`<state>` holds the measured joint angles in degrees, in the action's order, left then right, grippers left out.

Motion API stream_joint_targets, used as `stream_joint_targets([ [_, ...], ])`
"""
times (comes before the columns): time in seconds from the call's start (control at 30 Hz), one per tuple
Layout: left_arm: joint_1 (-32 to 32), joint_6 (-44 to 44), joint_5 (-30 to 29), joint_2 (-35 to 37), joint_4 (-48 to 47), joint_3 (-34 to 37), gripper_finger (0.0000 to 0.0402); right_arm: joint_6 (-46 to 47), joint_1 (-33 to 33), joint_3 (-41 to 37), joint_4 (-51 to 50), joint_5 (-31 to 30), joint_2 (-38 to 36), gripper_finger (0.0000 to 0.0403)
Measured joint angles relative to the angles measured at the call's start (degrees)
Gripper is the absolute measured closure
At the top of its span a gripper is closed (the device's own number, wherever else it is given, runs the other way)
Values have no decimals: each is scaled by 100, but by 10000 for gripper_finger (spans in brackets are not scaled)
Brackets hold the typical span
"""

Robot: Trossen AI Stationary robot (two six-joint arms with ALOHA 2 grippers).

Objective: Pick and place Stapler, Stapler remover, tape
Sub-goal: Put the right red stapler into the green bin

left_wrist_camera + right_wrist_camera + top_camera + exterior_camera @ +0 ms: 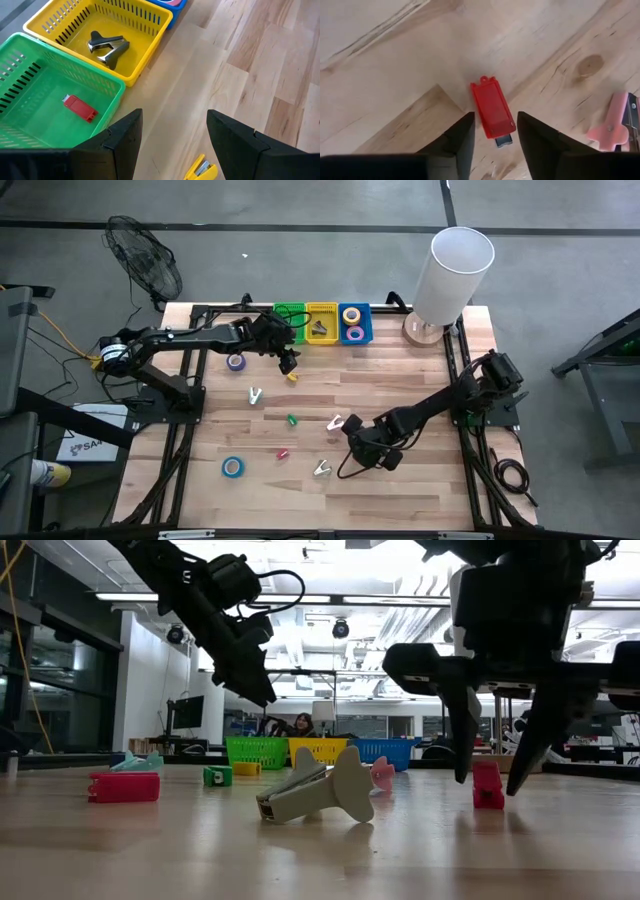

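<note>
My right gripper (495, 116) is open and points down near the table's middle, its fingers on either side of a small red stapler (492, 111) that lies flat on the wood (487, 788); I see no touch. A pink staple remover (615, 127) lies beside it. My left gripper (175, 120) is open and empty in the air by the baskets, above a yellow stapler (202, 170). A purple tape roll (236, 361) and a blue tape roll (233, 467) lie flat on the table.
The green basket (30, 65) holds a red stapler, the yellow basket (150, 15) a staple remover, the blue basket (353, 322) tape rolls. Loose removers (255, 395) (322, 468), a green stapler (292, 420) and another red stapler (283, 452) lie about. A white cylinder (455, 270) stands at the far right corner.
</note>
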<state>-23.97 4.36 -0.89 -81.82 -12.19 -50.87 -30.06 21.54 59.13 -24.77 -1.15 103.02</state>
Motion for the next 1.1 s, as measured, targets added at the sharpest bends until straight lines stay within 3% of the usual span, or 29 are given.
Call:
stream_joint_targets([
  [0.33,0,0,0,-2,0,0,183,107,0,4,-17,66,-4,338],
  [0.53,0,0,1,-2,0,0,183,311,0,4,-20,15,-7,345],
  [0.83,0,-4,39,-2,2,0,184,1795,-113,4,-50,-814,-74,350],
  [1.1,-2,-11,245,-2,126,0,183,2386,-310,5,-92,-1957,-359,345],
])
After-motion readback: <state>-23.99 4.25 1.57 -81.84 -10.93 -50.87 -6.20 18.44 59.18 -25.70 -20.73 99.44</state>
